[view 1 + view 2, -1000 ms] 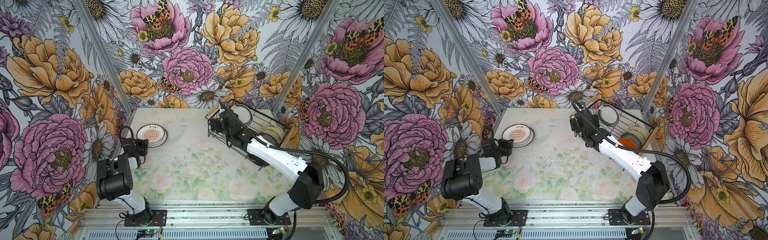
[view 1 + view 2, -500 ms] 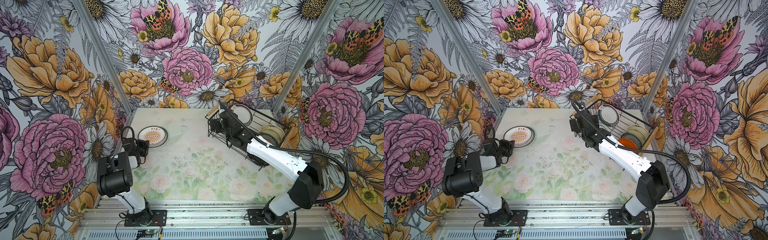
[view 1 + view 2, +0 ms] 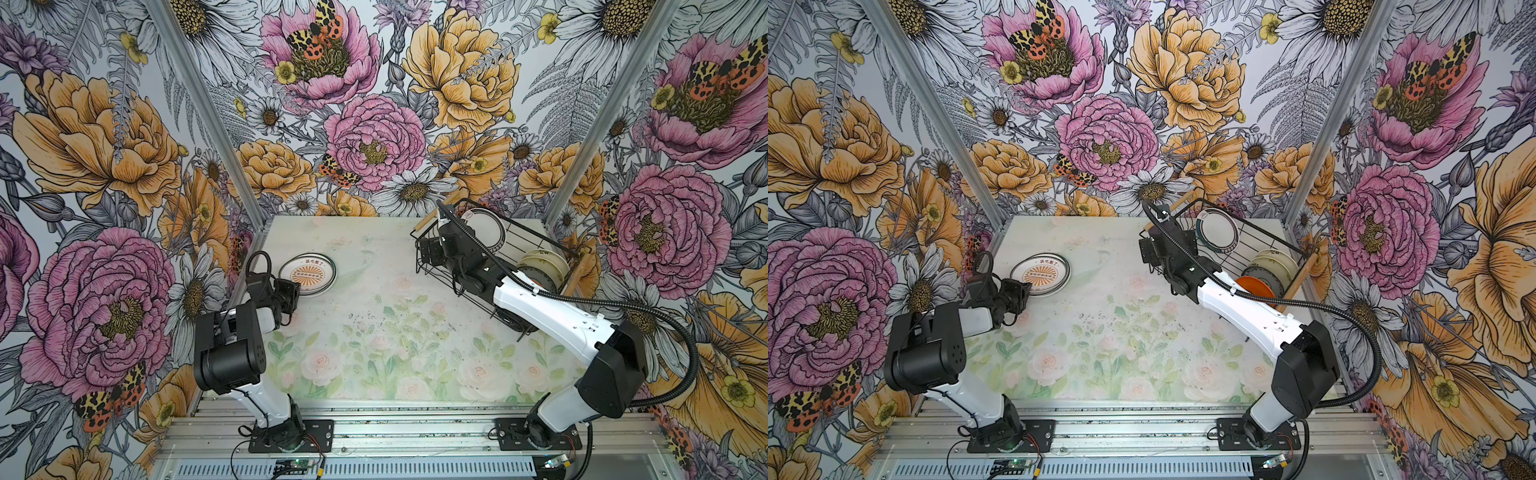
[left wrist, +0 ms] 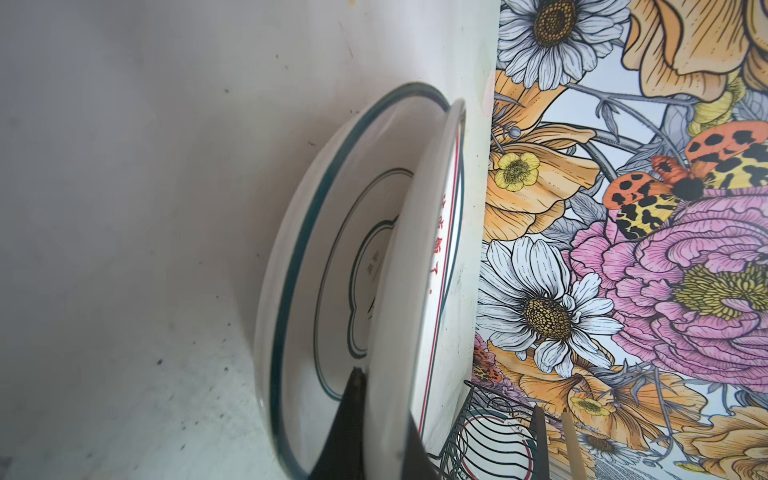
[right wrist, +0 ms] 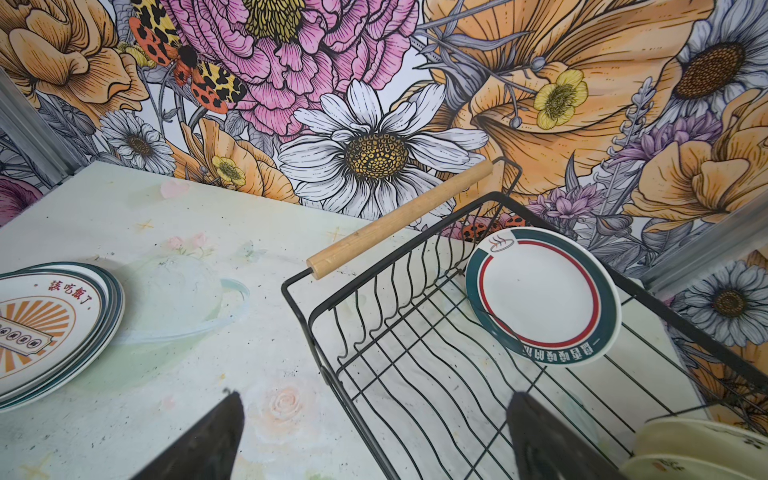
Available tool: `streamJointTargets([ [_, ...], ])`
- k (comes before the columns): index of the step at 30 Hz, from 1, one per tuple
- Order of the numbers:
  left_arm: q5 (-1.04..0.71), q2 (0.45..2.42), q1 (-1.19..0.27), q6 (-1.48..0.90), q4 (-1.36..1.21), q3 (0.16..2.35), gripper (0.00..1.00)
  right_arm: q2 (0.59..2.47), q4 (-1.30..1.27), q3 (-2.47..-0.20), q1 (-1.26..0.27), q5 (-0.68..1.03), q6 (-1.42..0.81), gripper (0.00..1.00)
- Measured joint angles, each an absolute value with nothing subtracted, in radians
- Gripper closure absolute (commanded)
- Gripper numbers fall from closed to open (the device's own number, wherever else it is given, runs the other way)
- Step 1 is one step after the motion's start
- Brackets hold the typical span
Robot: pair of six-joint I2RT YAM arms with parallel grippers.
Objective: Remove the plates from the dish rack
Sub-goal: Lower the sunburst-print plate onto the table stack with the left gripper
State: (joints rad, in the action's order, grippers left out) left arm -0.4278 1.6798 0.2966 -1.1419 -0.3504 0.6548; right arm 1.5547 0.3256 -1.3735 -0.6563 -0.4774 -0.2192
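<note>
We see the sunburst plate (image 3: 307, 273) (image 3: 1040, 274) lying on top of a small stack (image 5: 95, 345) of plates at about 10 o'clock on the table (image 3: 374, 332). The left gripper (image 3: 291, 291) (image 3: 1019, 293) reaches it from the plate's 7 o'clock side. In the left wrist view the left gripper (image 4: 384, 415) is clamped on the sunburst plate (image 4: 399, 291). One dark finger is wedged between that plate and the teal-rimmed one beneath it, and the other is on the plate's face.

The dish rack (image 3: 536, 232) (image 3: 1266, 232) (image 5: 332, 332) sits at about 2 o'clock on the table. The right gripper (image 3: 428, 253) (image 3: 1148, 249) hangs at the rack's 9 o'clock end, just beside the wooden handle (image 5: 399, 220). In the right wrist view the right gripper (image 5: 374, 436) has its jaws spread wide with nothing between them. One finger is over the table and the other over the rack's wire floor.

Inside the rack, a teal-rimmed plate (image 3: 484, 228) (image 3: 1217, 235) (image 5: 540, 303) with a red inner ring leans on edge near 12 o'clock. Cream plates (image 3: 540, 266) (image 3: 1271, 264) stand together near 3 o'clock. In a top view an orange plate (image 3: 1256, 289) shows just past them, toward 5 o'clock, partly hidden by the right arm.
</note>
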Motion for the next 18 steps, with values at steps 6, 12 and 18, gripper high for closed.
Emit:
streamJointTargets([
  [6,-0.428,1.68,0.297,-1.135,-0.337,0.659,0.7,1.555,0.326,-1.374,-0.656,-0.477,-0.219,0.01],
  [12,-0.427,1.677,0.296,-1.119,-0.309,0.673,0.54,1.572,0.327,-1.374,-0.656,-0.477,-0.219,0.01],
  [18,-0.387,1.641,0.277,-1.063,-0.14,0.744,0.46,1.575,0.33,-1.374,-0.658,-0.477,-0.219,0.0],
])
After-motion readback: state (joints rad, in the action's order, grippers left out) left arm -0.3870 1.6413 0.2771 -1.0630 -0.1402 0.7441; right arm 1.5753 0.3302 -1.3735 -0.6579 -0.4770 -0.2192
